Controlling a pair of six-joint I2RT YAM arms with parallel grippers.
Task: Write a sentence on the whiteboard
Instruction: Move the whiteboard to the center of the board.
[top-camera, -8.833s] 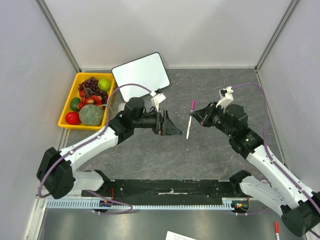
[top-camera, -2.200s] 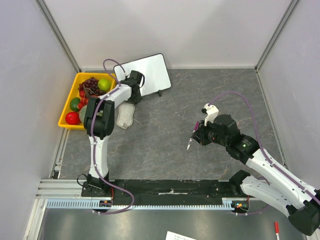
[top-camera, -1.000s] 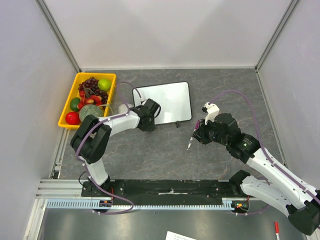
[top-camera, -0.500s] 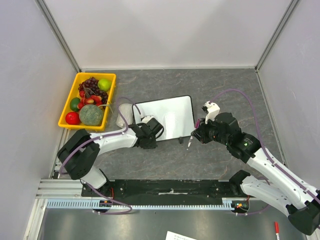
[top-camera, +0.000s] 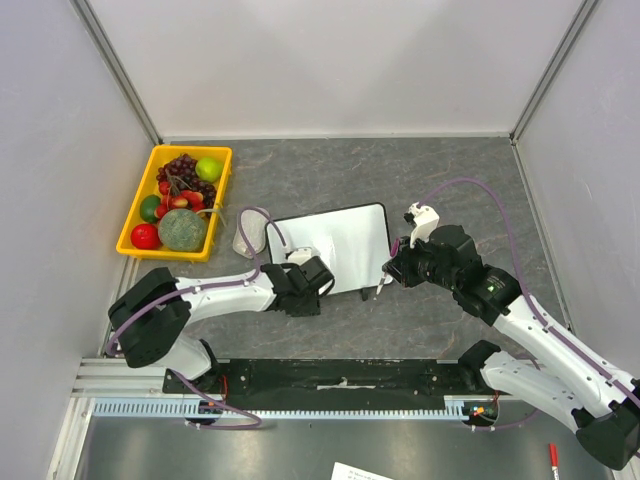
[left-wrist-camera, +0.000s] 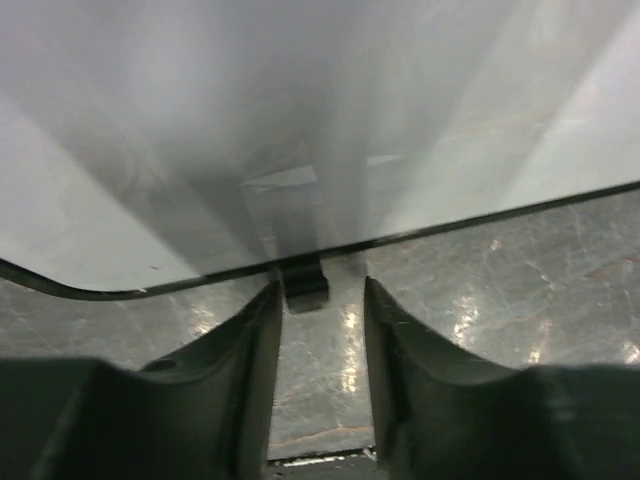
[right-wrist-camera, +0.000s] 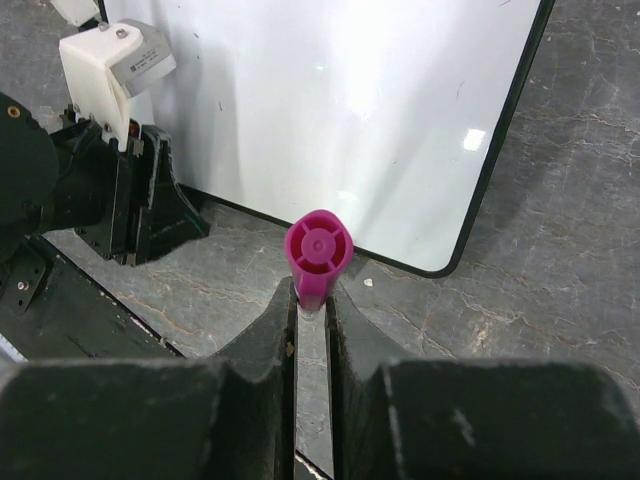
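The whiteboard (top-camera: 335, 245) lies flat on the grey table, its face blank white, so no sentence is in view. My left gripper (top-camera: 322, 285) sits at the board's near edge, open. In the left wrist view the fingertips (left-wrist-camera: 268, 300) flank a gap, with the board's little black foot (left-wrist-camera: 305, 287) just beyond them and nothing gripped. My right gripper (right-wrist-camera: 313, 300) is shut on a magenta marker (right-wrist-camera: 318, 252), held upright just off the board's near right corner (right-wrist-camera: 450, 262). The marker's tip (top-camera: 378, 291) hangs by the board's right edge.
A yellow tray (top-camera: 135, 215) of fruit stands at the left. A clear plastic item (top-camera: 247, 235) lies between the tray and the board. Panel walls close in three sides. A red pen (top-camera: 552, 455) lies off the table at the near right.
The left gripper has pulled the whiteboard nearer and slightly rightward, then opened its jaws off the board's foot. The right arm with the marker has barely moved.
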